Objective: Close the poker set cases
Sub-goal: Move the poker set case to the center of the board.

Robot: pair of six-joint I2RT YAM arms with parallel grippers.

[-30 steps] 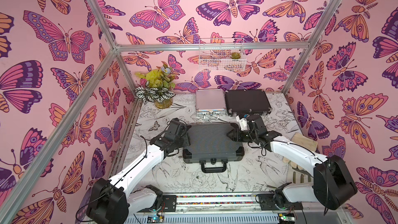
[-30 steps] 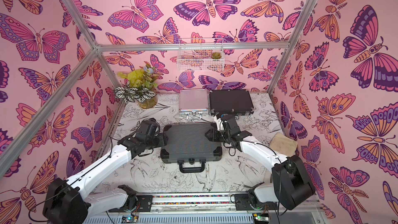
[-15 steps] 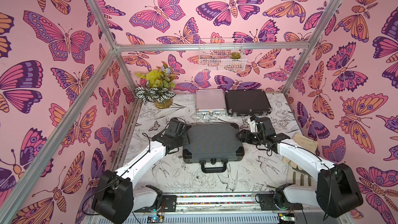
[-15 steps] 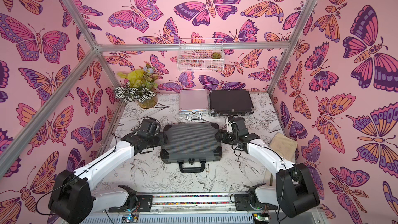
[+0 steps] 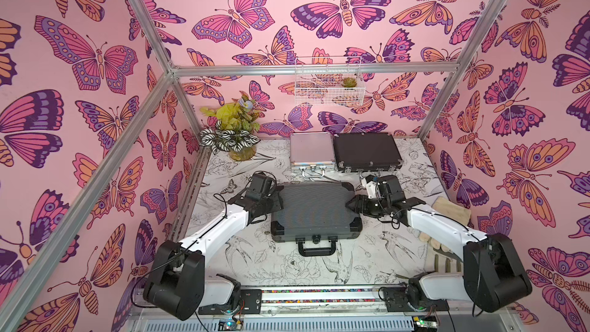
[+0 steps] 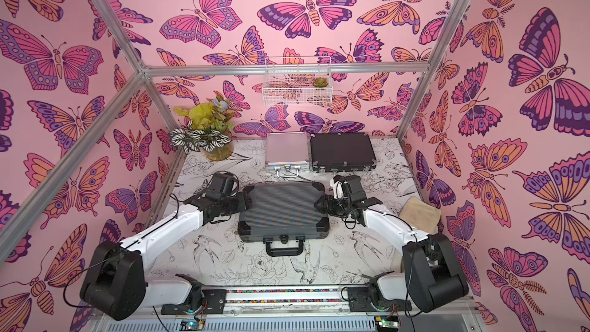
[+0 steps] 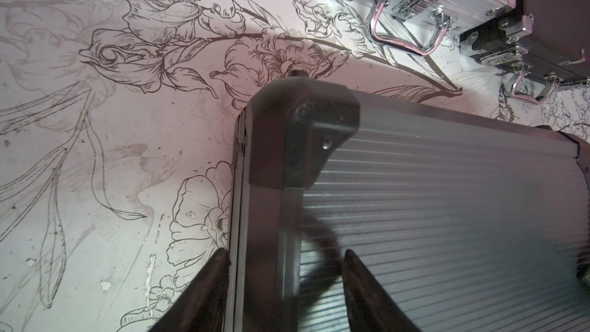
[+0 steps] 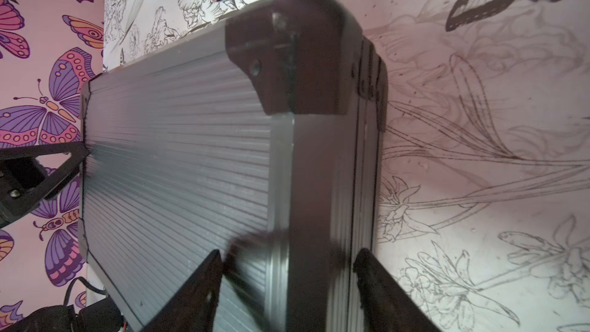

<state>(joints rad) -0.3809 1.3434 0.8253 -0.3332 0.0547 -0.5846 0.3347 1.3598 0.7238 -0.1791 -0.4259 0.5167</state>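
On the floral-printed table (image 5: pixel 255 260), the large grey ribbed aluminium case (image 5: pixel 316 209) is laid shut. Left edge is straddled by left gripper (image 5: pixel 277 204), right edge by right gripper (image 5: pixel 351 207); jaws spread, clamping cannot be told. Behind: small silver aluminium case (image 5: pixel 311 151), medium black silver-trimmed case (image 5: pixel 365 151), shut.

Pink butterfly-print walls (image 5: pixel 95 59), aluminium frame bars (image 5: pixel 313 70) at the seams. Desk (image 5: pixel 255 266) white, line-drawn flowers and birds. White wire basket (image 5: pixel 329 91) on back wall; potted plant (image 5: pixel 233 129) in far corner.
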